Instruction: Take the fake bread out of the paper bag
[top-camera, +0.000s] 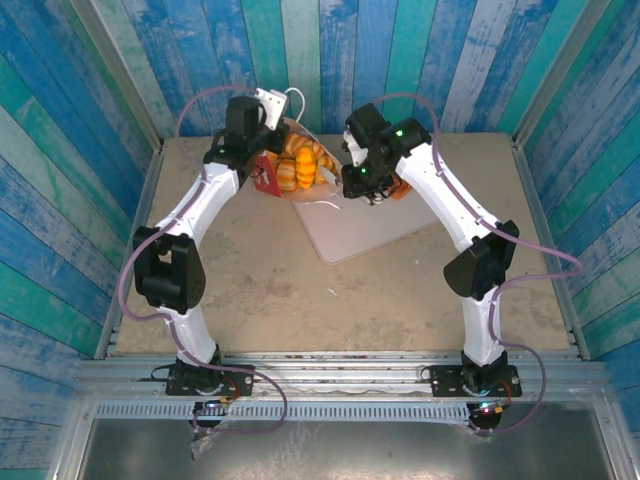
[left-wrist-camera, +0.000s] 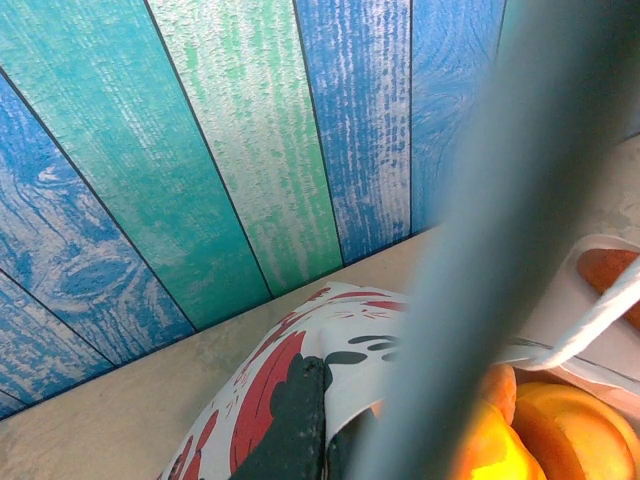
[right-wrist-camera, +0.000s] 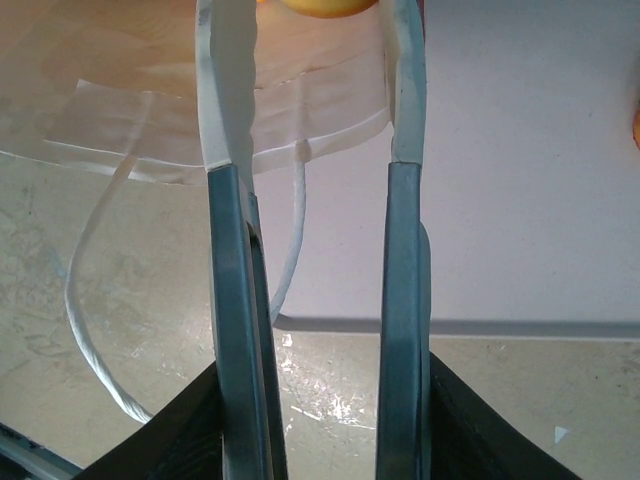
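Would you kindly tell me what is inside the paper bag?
Several orange pieces of fake bread show at the mouth of the paper bag; whatever lies deeper is covered by its wall.

left gripper (top-camera: 280, 121) seemingly clamped shut; right gripper (right-wrist-camera: 312, 100) jaws parted

A flat, pale pink square tray (top-camera: 362, 236) lies askew on a tan table (top-camera: 280, 300), near the back. Blue and green painted plank walls (top-camera: 300, 50) surround the table.

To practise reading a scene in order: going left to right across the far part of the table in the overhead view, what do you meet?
paper bag → fake bread → right gripper
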